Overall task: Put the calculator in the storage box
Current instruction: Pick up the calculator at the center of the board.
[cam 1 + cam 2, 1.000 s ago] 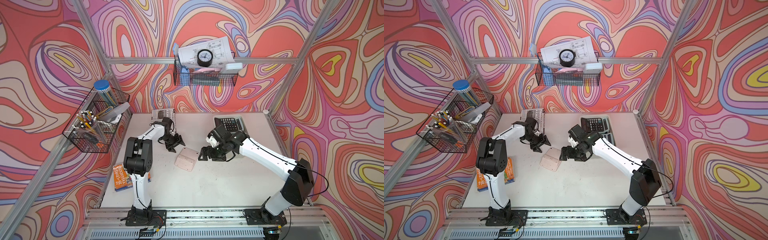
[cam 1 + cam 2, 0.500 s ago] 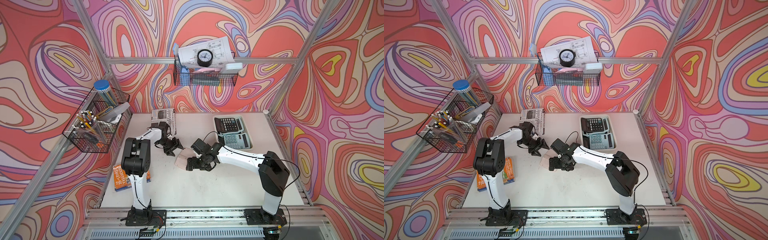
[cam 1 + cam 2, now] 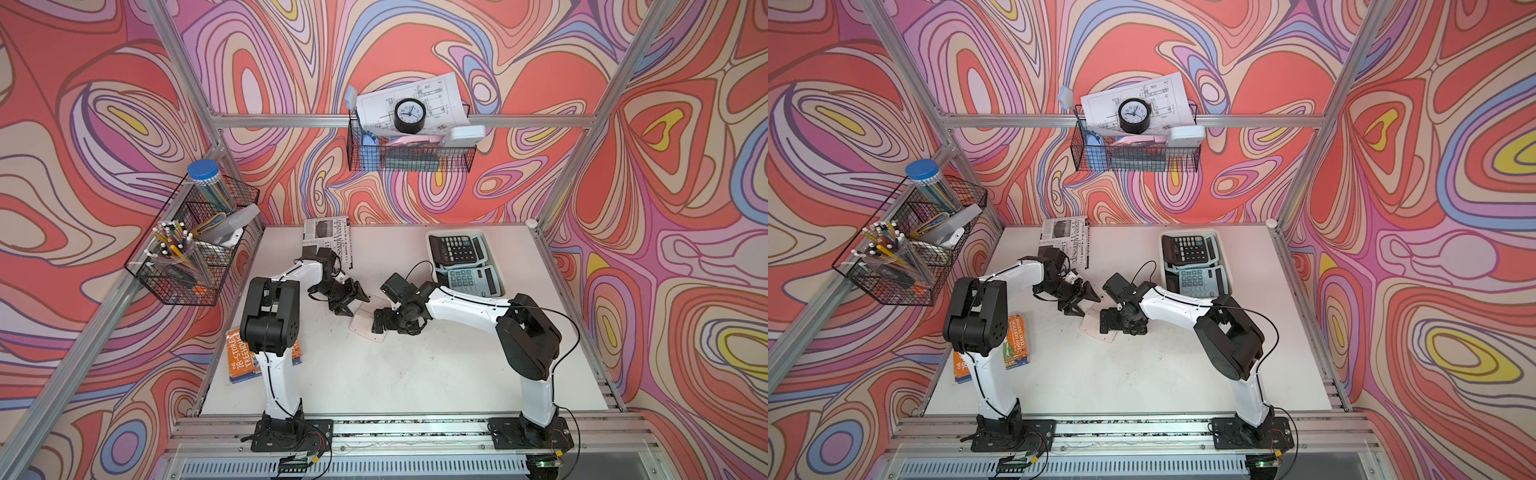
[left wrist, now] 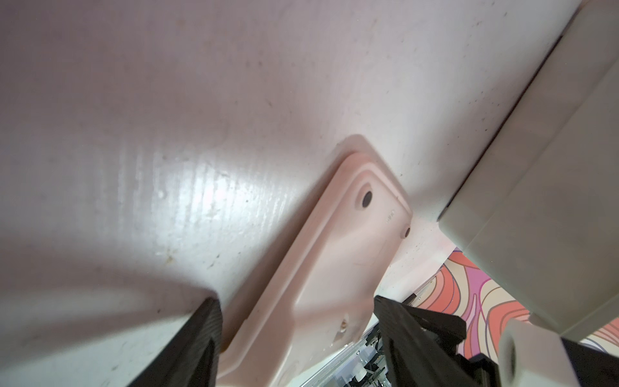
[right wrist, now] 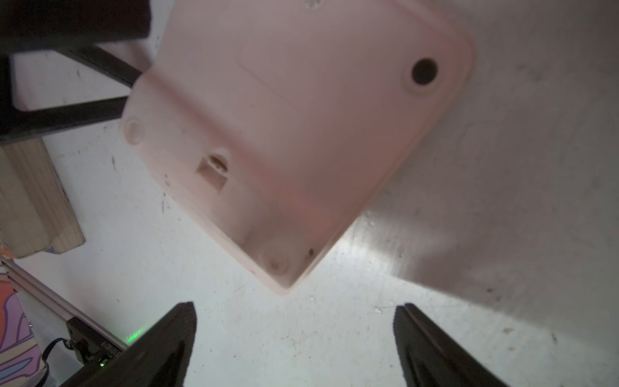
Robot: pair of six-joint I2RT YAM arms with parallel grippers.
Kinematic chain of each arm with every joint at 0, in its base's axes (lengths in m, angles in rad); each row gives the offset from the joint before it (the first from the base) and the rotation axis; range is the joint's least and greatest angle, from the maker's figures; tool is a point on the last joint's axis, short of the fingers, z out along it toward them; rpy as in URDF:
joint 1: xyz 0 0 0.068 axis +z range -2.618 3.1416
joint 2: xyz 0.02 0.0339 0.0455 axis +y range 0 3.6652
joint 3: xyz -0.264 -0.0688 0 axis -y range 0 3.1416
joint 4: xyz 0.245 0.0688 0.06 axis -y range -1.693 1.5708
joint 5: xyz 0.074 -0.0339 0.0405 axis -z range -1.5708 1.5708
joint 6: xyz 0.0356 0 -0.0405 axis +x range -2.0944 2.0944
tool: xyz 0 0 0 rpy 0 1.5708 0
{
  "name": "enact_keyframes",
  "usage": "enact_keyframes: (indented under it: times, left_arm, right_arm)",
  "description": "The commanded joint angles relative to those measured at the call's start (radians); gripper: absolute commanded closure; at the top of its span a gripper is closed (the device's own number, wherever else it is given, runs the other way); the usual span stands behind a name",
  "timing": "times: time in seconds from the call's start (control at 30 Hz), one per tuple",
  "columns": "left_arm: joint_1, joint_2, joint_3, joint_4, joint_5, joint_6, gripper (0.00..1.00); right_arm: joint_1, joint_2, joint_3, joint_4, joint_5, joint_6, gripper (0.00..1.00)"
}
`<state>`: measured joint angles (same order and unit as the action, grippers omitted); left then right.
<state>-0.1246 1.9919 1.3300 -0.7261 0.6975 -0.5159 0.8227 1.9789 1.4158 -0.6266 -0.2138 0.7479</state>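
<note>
Only calculator (image 5: 294,134) underside visible, keys hidden

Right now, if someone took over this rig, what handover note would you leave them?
Left gripper: open, fingers flanking one end of the pink calculator, no firm pinch visible.
Right gripper: open, over bare table, just short of the calculator's corner.
Pink calculator: face down mid-table, outside the storage box.
Done: black calculator and grey calculator lie in the box.
To do: grasp the pink one, carry it to the box, release.
</note>
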Motion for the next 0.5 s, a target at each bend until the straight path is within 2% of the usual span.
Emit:
enact_keyframes:
  times: [0.0, 0.47]
  left_arm:
    - [-0.003, 0.058, -0.040, -0.012, -0.054, 0.015, 0.30]
    - [-0.003, 0.067, -0.113, 0.041, 0.029, 0.003, 0.30]
  right_arm:
    - [-0.021, 0.033, -0.025, 0.079, -0.040, 0.017, 0.06]
    - [-0.070, 0.119, -0.006, 0.234, -0.187, 0.078, 0.26]
